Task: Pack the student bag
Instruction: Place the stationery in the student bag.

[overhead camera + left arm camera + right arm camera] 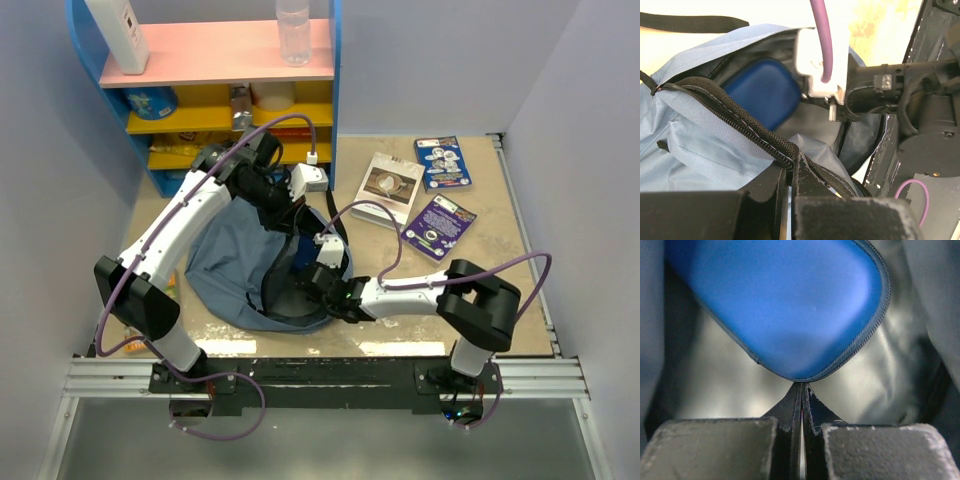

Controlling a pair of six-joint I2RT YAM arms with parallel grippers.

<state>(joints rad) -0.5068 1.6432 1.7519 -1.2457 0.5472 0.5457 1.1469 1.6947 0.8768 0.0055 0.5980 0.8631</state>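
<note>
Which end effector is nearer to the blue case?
Right. The right end effector is beside the blue case inside the student bag; the left end effector pinches its rim, farther off.

The bag point(225, 265) is slate blue, with a black zip point(740, 127) flecked by pale stitching and a dark grey lining. Inside the bag, the pencil case point(780, 305) is plain bright blue with a darker ribbed rim. Right of the bag, one book point(388, 186) is white with a round brown picture. A second book point(442, 162) and a third book point(438, 227) are dark blue-purple with white patches. Beyond the bag, the shelf point(336, 70) has blue sides, a pink top board and yellow lower boards.
</note>
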